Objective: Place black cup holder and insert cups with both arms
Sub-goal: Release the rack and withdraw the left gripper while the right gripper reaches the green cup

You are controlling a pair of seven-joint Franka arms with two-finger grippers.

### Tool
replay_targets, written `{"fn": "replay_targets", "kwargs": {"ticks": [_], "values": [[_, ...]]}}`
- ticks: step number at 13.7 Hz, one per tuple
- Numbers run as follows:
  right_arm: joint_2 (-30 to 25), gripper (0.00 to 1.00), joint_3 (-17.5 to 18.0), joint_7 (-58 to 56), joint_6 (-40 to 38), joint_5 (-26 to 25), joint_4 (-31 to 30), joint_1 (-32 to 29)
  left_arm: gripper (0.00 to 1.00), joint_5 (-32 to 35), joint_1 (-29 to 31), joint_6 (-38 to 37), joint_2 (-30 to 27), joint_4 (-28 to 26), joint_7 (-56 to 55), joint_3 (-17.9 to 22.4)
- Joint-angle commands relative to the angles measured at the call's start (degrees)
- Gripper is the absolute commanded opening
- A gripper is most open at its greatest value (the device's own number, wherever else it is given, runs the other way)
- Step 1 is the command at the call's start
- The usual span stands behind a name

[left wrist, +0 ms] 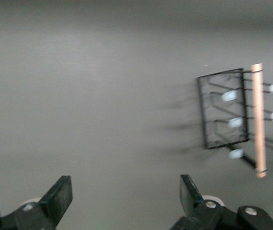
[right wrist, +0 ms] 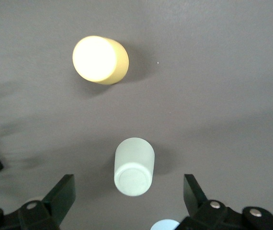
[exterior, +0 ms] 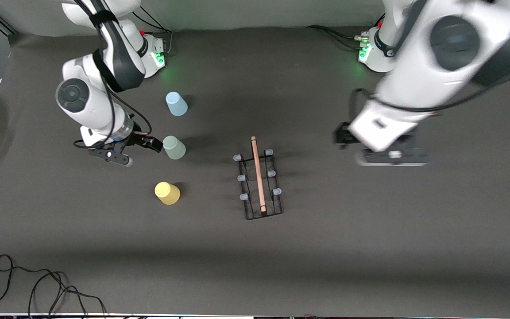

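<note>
Your right gripper (right wrist: 127,201) wide open over grey-green cup (exterior: 175,147); left gripper (left wrist: 126,199) open, empty, rack (exterior: 259,182) mid-table.

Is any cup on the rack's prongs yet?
No. All six prongs of the black cup holder are bare, and the three cups stand on the table toward the right arm's end.

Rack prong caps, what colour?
Pale blue caps on the black cup holder, clearest in the front view.
</note>
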Motion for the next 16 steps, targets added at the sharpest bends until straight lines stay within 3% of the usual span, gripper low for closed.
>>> {"fn": "replay_targets", "kwargs": {"ticks": [1,6,9,16], "values": [[1.3,1.00,-0.3,1.0,5.7,0.9,-3.7,1.4,1.00,0.1,5.6,-2.4,-4.9,-4.5,7.0,-0.6],[6.9,1.00,-0.3,1.1,12.0,1.0,-5.4,3.4,1.00,0.3,13.4,-2.5,-11.0,-11.2,14.5,-0.5],[10.2,1.00,-0.3,1.1,15.9,1.0,-6.4,4.0,1.00,0.3,16.9,-3.1,-11.1,-11.3,16.5,-0.5],[13.2,1.00,-0.2,1.0,17.1,1.0,-6.7,5.0,1.00,0.3,18.2,-4.0,-10.9,-11.1,17.4,0.5]]}}
